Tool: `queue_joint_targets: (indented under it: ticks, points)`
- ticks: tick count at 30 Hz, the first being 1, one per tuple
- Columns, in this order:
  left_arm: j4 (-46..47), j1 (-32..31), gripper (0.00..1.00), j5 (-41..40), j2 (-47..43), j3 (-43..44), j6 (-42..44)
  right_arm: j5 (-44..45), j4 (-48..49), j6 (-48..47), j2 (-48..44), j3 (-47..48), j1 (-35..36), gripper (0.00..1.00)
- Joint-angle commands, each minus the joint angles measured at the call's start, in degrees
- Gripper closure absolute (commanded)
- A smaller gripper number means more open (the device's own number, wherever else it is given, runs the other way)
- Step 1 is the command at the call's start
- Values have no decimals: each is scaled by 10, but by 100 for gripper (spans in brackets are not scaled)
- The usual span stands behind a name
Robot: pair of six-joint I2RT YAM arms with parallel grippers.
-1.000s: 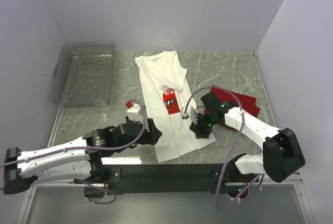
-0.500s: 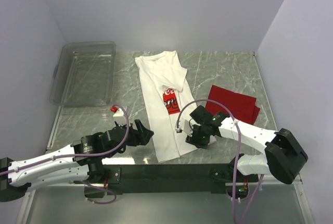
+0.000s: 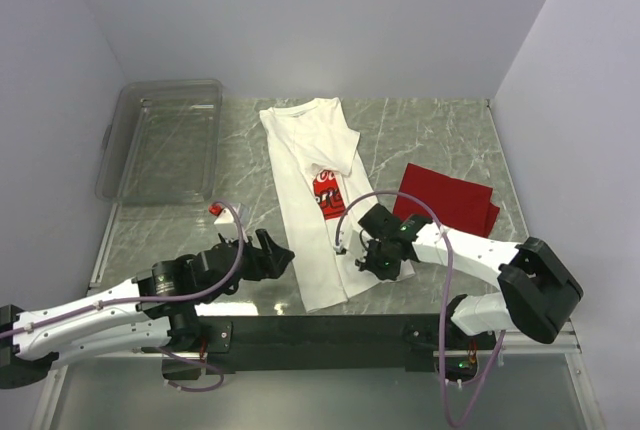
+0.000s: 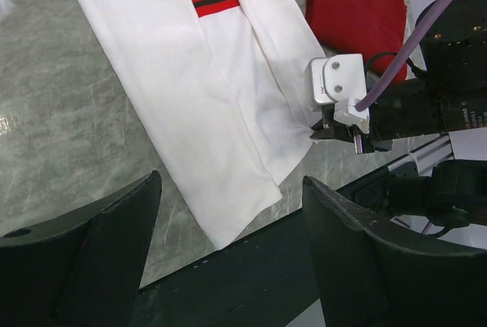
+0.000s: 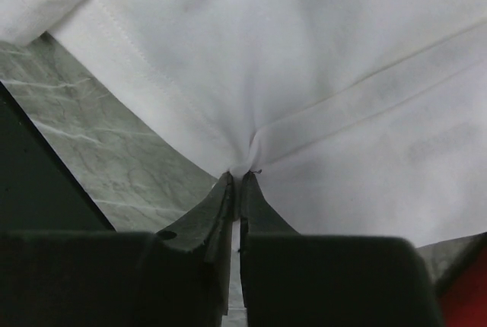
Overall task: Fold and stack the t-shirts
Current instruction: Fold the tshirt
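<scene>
The white t-shirt (image 3: 315,200) with the red chest print lies folded into a long strip down the middle of the table; it also shows in the left wrist view (image 4: 205,84) and the right wrist view (image 5: 304,53). My right gripper (image 3: 368,265) is shut on the white shirt's right edge near the hem, the cloth pinched between its fingertips (image 5: 228,186). The red t-shirt (image 3: 450,200) lies folded at the right; it shows in the left wrist view (image 4: 354,7) too. My left gripper (image 3: 278,255) is open and empty, just left of the white shirt's lower edge.
A clear plastic bin (image 3: 165,140) stands at the back left. The black front rail (image 3: 320,330) runs along the table's near edge. Grey walls close in on both sides.
My right gripper moved down the shirt's right edge toward the hem and closed on it. My left arm drew back a little to the left.
</scene>
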Motion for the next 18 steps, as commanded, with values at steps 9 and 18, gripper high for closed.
queue_joint_targets:
  ticks: [9,18]
  points:
    - [-8,1,20,-1,-12,4,1,-76,-73,6,-26,75,20,96]
    - [12,1,19,57,15,4,43,-29,-83,-19,14,56,41,59]
